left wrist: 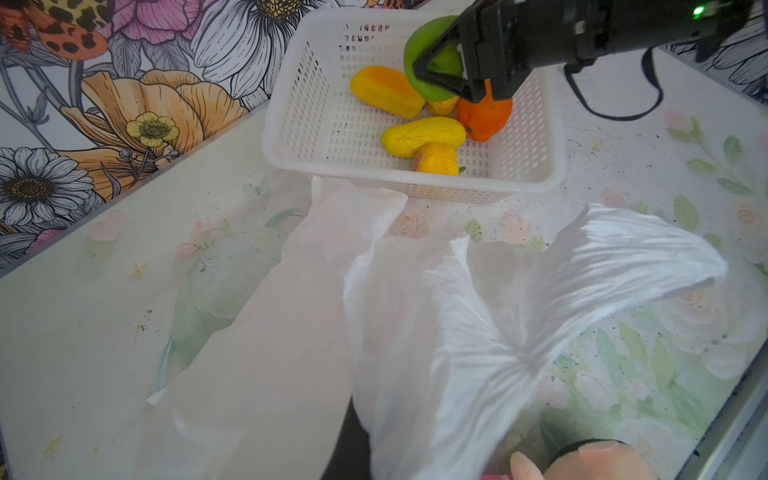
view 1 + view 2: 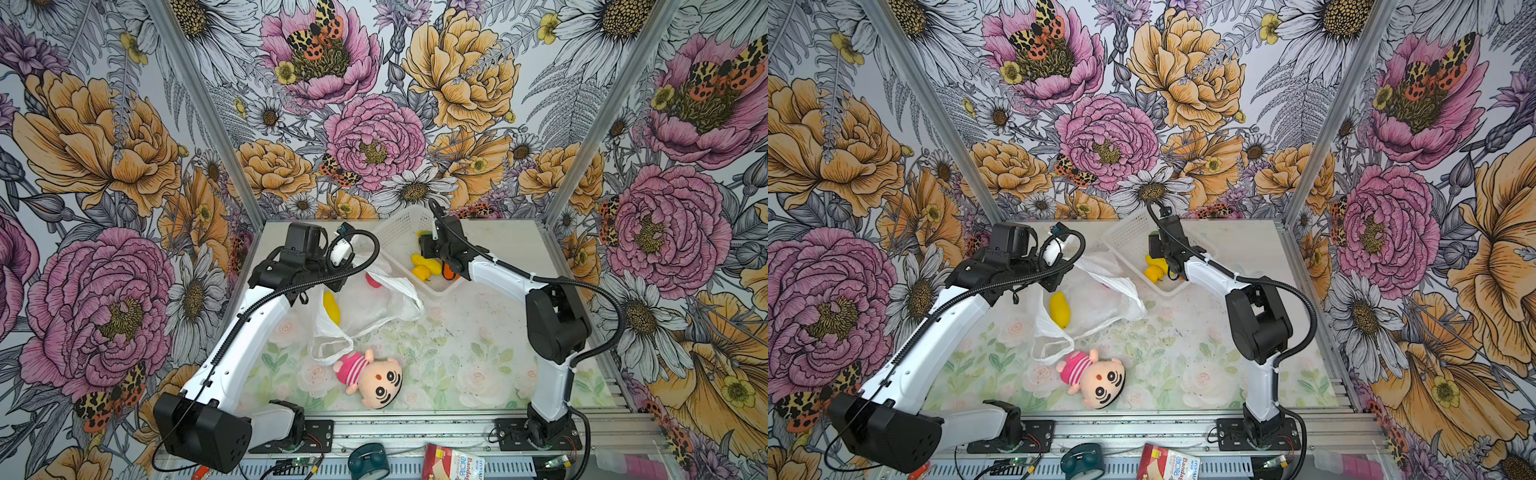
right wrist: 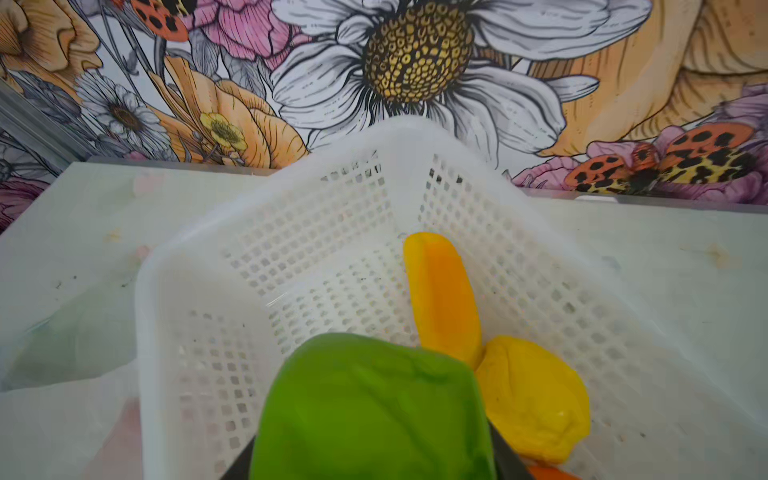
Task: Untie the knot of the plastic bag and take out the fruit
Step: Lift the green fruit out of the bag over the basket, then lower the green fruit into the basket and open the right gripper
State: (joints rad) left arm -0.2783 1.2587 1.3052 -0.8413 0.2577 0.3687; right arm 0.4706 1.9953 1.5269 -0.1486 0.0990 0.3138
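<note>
The right end effector [image 1: 437, 72] is clamped on the green fruit [image 3: 374, 411]. It hangs over the basket [image 1: 272, 124], in the upper middle of the left wrist view, above the yellow and orange pieces [image 1: 424, 135] already lying inside. The step in hand, as I judge it, is the drop.

Do it low. Bring the green fruit down toward the bare mesh on the left half of the basket floor, away from the pile. Then part the jaws fully, so it does not roll off the heap and over the rim. Lift straight up afterwards so the fingers clear the wall.

The left end effector [image 1: 351, 436] is closed tight and appears to pinch the bag [image 2: 374, 307] — creased plastic runs up to it at the bottom of its own wrist view. No knot shows. A handle loop [image 2: 330, 349] lies slack in the centre of a top view, just above the doll [image 2: 370, 374].

That grip is worth holding firm and high, since it props the mouth open for the next reach. Two pieces are left in the bag, a yellow fruit [image 2: 1060, 309] and a pink one [image 2: 374, 280], both centre frame on the worktop [image 2: 457, 353]. Thin film may cling to the fingers — go in slowly.
</note>
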